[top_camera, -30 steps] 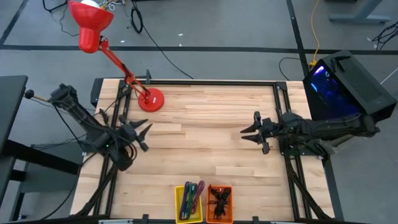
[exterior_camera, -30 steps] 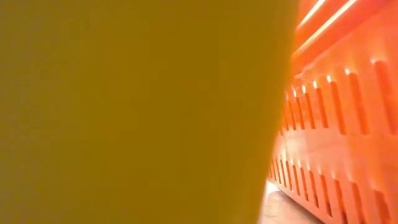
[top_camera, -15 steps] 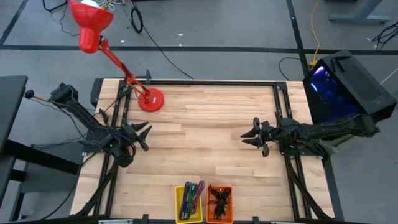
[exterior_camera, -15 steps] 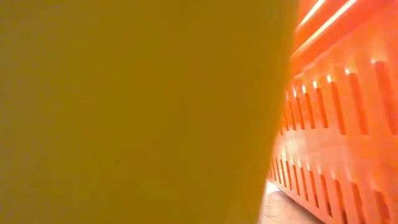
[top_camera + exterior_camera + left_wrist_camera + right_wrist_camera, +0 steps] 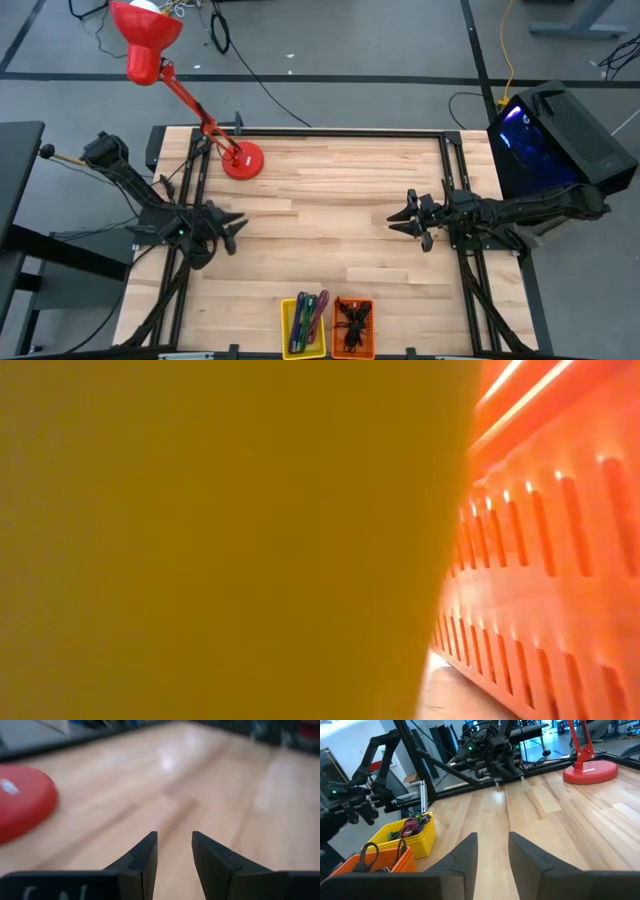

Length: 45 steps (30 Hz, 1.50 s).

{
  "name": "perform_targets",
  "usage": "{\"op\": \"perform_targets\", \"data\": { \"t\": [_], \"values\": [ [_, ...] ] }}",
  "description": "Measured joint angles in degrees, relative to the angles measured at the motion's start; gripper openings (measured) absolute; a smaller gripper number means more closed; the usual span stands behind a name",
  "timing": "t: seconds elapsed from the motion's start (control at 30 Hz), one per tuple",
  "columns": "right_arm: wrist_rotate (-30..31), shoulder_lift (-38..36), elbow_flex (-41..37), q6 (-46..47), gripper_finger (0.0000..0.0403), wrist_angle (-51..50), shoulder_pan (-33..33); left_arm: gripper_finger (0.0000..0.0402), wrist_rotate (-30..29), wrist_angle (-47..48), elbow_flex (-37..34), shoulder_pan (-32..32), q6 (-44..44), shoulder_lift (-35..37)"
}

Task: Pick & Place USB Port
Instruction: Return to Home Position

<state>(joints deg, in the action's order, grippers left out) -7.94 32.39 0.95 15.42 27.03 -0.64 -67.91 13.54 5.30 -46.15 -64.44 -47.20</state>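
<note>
No USB port can be made out in any view. A yellow bin [image 5: 303,327] and an orange bin [image 5: 352,327] stand at the table's near edge, both with cords in them; they also show in the right wrist view as the yellow bin [image 5: 415,836] and the orange bin [image 5: 380,862]. My left gripper [image 5: 228,224] hovers low over the table's left side, open, with nothing between its fingers [image 5: 174,836]. My right gripper [image 5: 405,218] is over the right side, pointing toward the left, also open [image 5: 492,836] and holding nothing.
A red desk lamp stands with its round base [image 5: 243,160] at the far left of the table, close to the left gripper [image 5: 22,800]. The low view is filled by the yellow bin's wall [image 5: 220,540] and the orange bin's wall [image 5: 550,560]. Bare wood lies between the grippers.
My left gripper has sunk toward the table and rolled a little, its fingertips shifting slightly toward the near edge. My right gripper has dropped a little. Both stay open with nothing between their fingers.
</note>
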Motion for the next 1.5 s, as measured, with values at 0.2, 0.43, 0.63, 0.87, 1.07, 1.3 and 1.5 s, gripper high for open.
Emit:
{"op": "perform_targets", "data": {
  "t": [0.2,0.43,0.63,0.87,1.07,1.3,1.5],
  "values": [
    [0.0,0.0,0.0,0.0,0.0111,0.0,0.0,0.0126,14.4,-0.5,0.0,0.0,2.1,0.0],
    [0.4,-1.5,0.0,0.0,0.0111,-0.1,0.0,0.0126,26.3,-1.0,0.0,0.0,2.0,0.0],
    [1.0,-8.3,0.0,0.0,0.0111,0.0,0.0,0.0126,29.9,-0.9,0.0,0.0,2.0,1.0],
    [1.0,-20.1,0.0,0.0,0.0111,0.0,0.1,0.0126,30.3,-1.0,0.0,0.0,2.0,11.4],
    [1.1,-31.0,0.0,0.0,0.0111,0.0,0.1,0.0126,30.3,-1.4,-0.1,0.1,2.0,21.2],
    [1.1,-32.4,0.1,0.0,0.0111,6.5,0.1,0.0126,30.4,-2.4,-0.2,2.3,2.1,30.1],
    [1.1,-32.4,0.0,0.1,0.0111,6.8,0.1,0.0126,30.7,-17.1,-4.4,9.3,2.5,37.5]
  ]
}}
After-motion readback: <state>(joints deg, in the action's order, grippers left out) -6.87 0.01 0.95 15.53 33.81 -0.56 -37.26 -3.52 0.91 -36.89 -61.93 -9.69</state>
